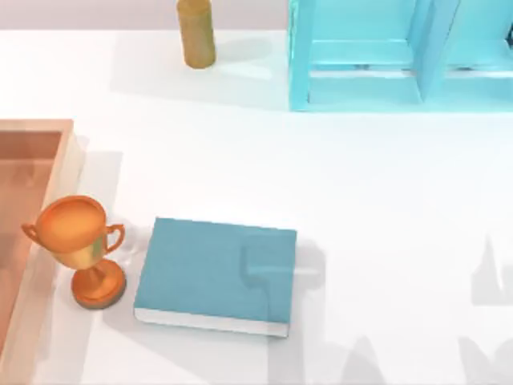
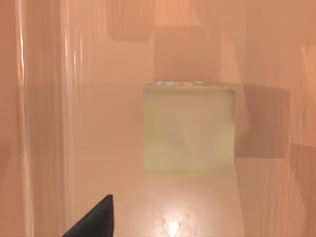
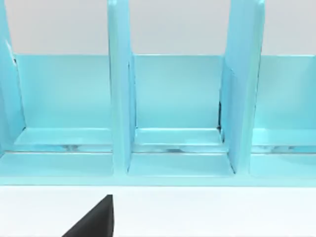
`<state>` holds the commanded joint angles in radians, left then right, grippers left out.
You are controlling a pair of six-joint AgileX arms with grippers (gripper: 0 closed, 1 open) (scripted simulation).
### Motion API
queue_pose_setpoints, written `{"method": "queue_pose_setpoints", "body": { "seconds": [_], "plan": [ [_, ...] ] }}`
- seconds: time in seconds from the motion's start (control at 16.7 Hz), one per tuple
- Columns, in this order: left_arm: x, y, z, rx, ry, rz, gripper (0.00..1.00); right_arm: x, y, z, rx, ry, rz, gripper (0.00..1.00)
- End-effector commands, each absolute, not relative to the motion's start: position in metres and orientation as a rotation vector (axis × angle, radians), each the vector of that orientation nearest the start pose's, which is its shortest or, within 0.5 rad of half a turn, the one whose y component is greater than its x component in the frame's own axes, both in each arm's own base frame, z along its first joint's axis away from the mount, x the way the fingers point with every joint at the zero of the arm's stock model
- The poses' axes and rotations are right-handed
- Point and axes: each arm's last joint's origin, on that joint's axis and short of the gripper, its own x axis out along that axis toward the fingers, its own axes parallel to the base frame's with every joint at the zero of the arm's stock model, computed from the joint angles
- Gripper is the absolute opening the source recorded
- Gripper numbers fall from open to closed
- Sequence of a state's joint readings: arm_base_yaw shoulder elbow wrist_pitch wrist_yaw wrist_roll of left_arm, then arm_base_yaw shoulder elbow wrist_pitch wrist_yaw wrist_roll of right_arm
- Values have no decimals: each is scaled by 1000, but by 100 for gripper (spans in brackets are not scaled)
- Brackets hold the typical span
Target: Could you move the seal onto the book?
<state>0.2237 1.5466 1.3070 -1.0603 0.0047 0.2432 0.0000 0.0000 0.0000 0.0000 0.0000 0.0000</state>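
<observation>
The seal point(image 1: 196, 32) is seen upright at the upper left of the top view, left of the cyan shelf unit point(image 1: 385, 56) and well apart from the book point(image 1: 216, 274). The book lies flat at lower left on the desk point(image 1: 385, 208), beside the trophy point(image 1: 80, 249). Whether the left gripper point(image 2: 94, 219) or the right gripper point(image 3: 94, 219) is clenched cannot be told.

light cyan shelf unit point(image 3: 177, 123) w/ upright dividers, white table point(image 3: 207, 212), dark claw tip point(image 3: 96, 219)

Rendered tabletop scene, perhaps office: white table point(image 1: 361, 200), cyan shelf unit point(image 1: 401, 56).
</observation>
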Motion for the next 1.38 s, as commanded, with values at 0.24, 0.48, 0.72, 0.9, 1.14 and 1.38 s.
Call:
{"method": "queue_pose_setpoints", "body": {
  "seconds": [0.24, 0.48, 0.72, 0.9, 1.14, 1.38],
  "plan": [
    [329, 90, 249, 25, 1500, -3, 100, 106, -1, 160, 0, 0, 0, 100],
    [339, 97, 241, 12, 1563, -17, 100, 106, -1, 160, 0, 0, 0, 100],
    [340, 95, 241, 16, 1562, -20, 100, 106, -1, 160, 0, 0, 0, 100],
    [341, 96, 229, 12, 1568, -18, 100, 106, -1, 160, 0, 0, 0, 100],
    [344, 97, 185, 14, 1557, -16, 100, 106, -1, 160, 0, 0, 0, 100],
    [341, 97, 145, 13, 1560, -16, 100, 106, -1, 160, 0, 0, 0, 100]
  ]
}}
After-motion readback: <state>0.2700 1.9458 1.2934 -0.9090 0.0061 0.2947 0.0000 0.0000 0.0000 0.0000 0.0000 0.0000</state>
